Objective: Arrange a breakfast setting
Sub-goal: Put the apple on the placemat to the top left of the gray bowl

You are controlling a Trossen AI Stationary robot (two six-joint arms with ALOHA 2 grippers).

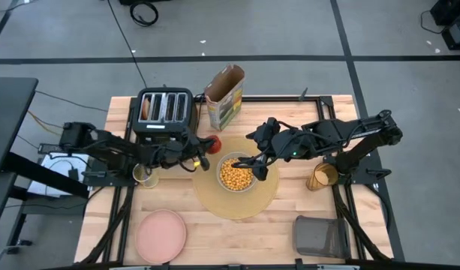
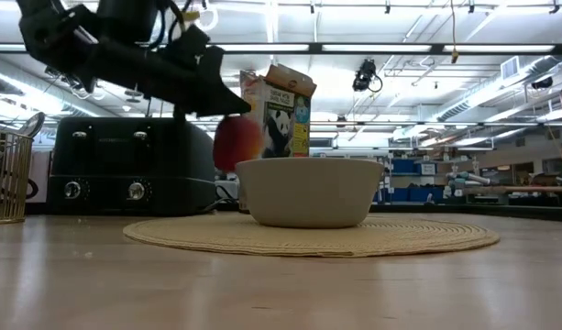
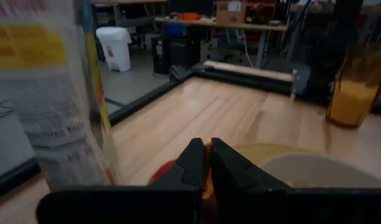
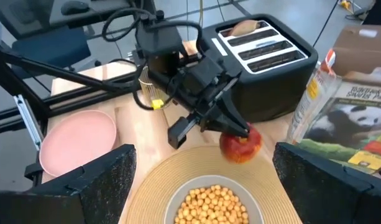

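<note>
Fingers of the left hand point(image 4: 237, 127) pinch the half-hidden red apple point(image 4: 241, 144); the right hand point(image 1: 257, 166) hovers open.

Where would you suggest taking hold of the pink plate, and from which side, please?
The pink plate lies flat near the table's front edge on the left arm's side, nothing on it. I would probably grip its rim, one jaw over and one under, coming in low from the table's front-left corner, since it is too wide and shallow to span from above.
</note>
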